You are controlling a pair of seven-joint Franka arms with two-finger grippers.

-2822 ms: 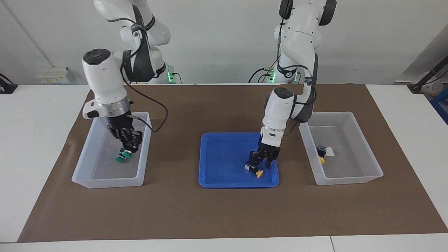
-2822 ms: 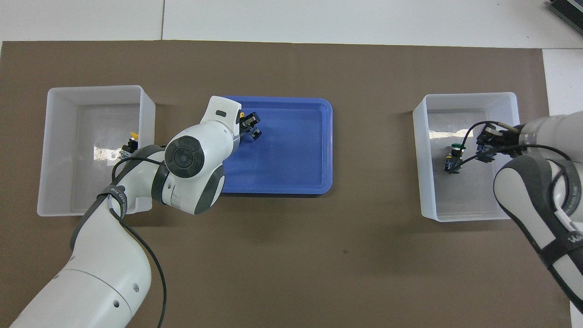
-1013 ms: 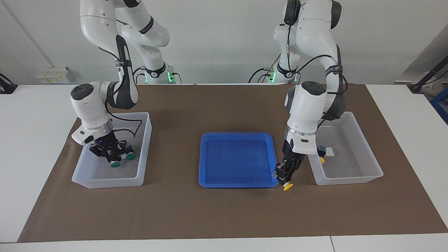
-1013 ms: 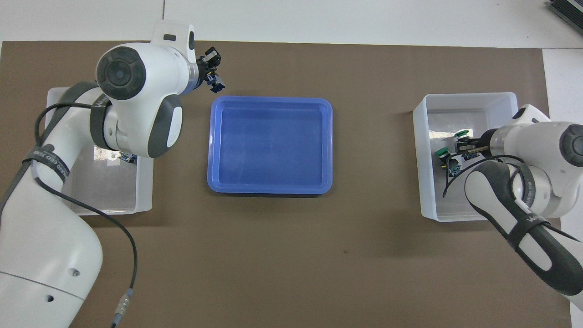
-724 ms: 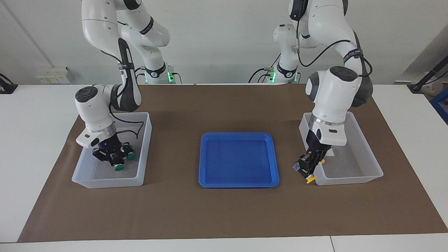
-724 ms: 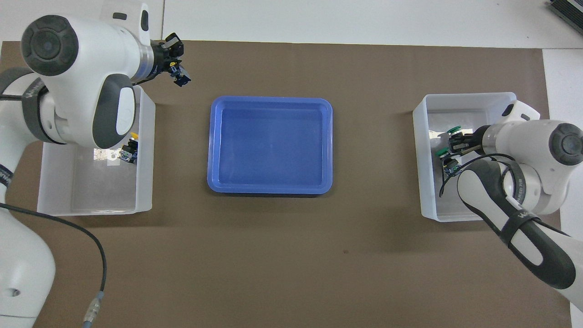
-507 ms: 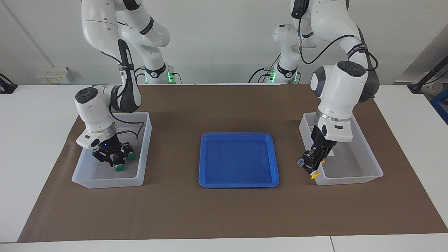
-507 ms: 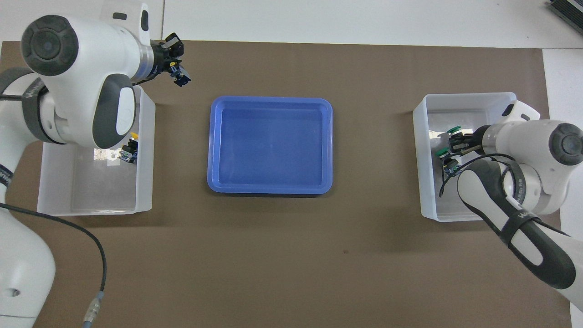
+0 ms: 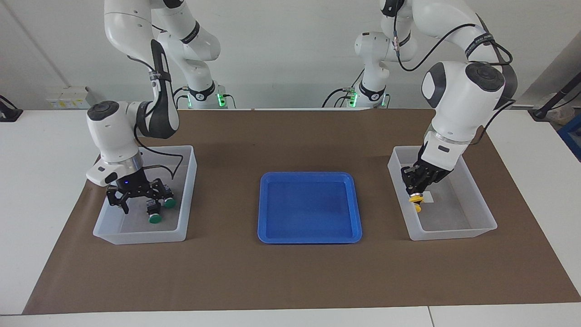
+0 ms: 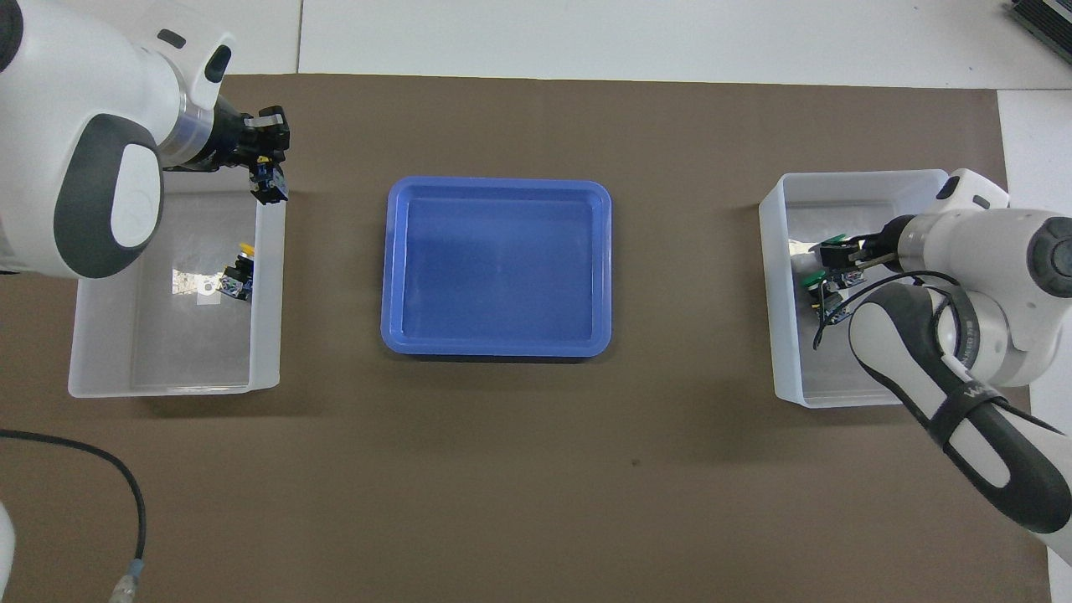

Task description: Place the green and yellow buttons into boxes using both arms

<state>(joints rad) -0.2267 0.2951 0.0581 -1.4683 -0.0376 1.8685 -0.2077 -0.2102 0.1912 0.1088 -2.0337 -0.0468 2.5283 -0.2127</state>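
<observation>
Two translucent whitish plastic bins [image 9: 187,190] [image 9: 483,213], smooth, faintly glossy w/ light glare on floors. Shallow blue plastic tray [image 9: 308,236], smooth, satin sheen. Flat brown mat [image 9: 290,272], matt, paper-like; white tabletop [image 9: 41,181], smooth. Green-capped push-buttons [image 9: 156,219] & yellow-capped push-buttons [image 9: 414,198]: glossy plastic caps, matt black bodies. Large white robot arms [image 9: 118,136] [image 9: 458,104]: glossy moulded shells, dark matt joints, black rubbery cables.

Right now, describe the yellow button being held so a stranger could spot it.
Look at the translucent box at the left arm's end. The left gripper hangs over it, shut on the yellow button, cap down. The other yellow button lies on the box floor.
</observation>
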